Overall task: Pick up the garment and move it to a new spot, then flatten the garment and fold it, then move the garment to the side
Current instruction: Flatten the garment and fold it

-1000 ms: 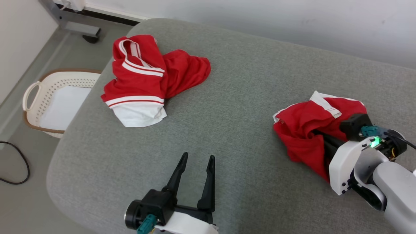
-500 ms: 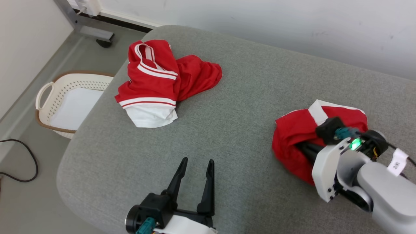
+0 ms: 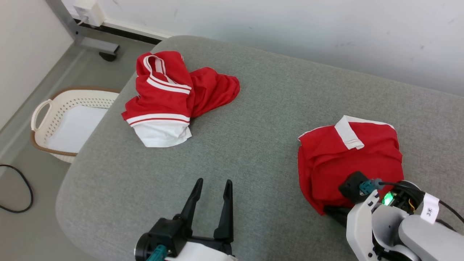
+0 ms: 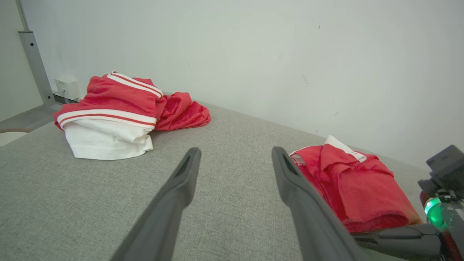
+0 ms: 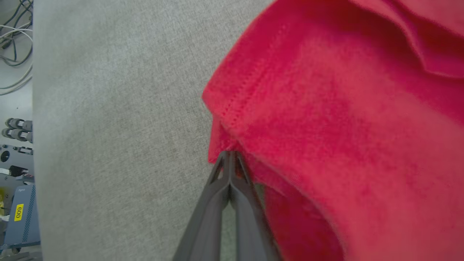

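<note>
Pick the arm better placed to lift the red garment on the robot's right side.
Right. The right gripper is shut on the near edge of the red garment. The left gripper is open over bare cushion, apart from that garment.

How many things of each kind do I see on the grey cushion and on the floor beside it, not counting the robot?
Red-and-white garments: 2 (left garment, right garment)
Basket: 1
Floor cable: 1
Total: 4

Right end effector (image 5: 229, 154) drawn back toward robot, garment (image 3: 351, 163) spread flatter
</note>
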You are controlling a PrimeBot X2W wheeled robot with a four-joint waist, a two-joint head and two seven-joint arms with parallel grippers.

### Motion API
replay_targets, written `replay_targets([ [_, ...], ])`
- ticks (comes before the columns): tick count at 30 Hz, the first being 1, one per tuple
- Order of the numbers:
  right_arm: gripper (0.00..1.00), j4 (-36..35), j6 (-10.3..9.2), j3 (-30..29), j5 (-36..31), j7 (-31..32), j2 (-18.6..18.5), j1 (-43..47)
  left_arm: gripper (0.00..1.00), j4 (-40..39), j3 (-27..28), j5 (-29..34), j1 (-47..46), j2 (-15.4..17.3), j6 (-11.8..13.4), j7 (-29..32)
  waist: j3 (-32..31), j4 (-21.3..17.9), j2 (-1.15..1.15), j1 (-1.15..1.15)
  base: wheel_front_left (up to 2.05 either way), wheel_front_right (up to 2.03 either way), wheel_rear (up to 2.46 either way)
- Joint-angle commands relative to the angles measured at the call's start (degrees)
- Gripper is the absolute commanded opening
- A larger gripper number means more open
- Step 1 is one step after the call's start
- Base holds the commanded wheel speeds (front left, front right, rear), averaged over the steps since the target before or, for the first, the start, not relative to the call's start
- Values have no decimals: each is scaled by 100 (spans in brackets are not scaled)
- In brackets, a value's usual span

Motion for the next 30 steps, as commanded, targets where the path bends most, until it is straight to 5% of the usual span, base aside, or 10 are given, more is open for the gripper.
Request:
replay_targets([
  [1, 0, -36, -13, 19, 48, -34, -9, 135, 100, 3, 8, -46, 16, 23, -10, -2, -6, -16, 0, 0, 0, 0, 0],
  [11, 0, -745, -13, -795, 173, -685, -217, 572, 100, 111, 310, 202, 164, 23, -98, -2, -246, -377, 0, 0, 0, 0, 0],
  [12, 17, -854, -13, -925, 172, -725, -273, 631, 100, 118, 356, 230, 181, 23, -116, -2, -274, -426, 0, 0, 0, 0, 0],
  [13, 69, -945, -13, -1065, 163, -762, -334, 691, 100, 118, 386, 268, 196, 23, -129, -2, -294, -475, 0, 0, 0, 0, 0],
  [14, 100, -1033, -13, -1198, 134, -775, -395, 764, 100, 119, 415, 305, 217, 23, -154, -2, -308, -519, 0, 0, 0, 0, 0],
  [20, 100, -1242, -14, -2185, -188, -1121, -503, 1172, 100, 121, 533, 402, 254, 23, -244, -2, -379, -727, 0, 0, 0, 0, 0],
  [30, 100, -911, -14, -4035, -992, -2224, 141, 2131, 100, -4, 693, 531, 376, 24, -254, -2, -324, -1108, 0, 0, 0, 0, 0],
])
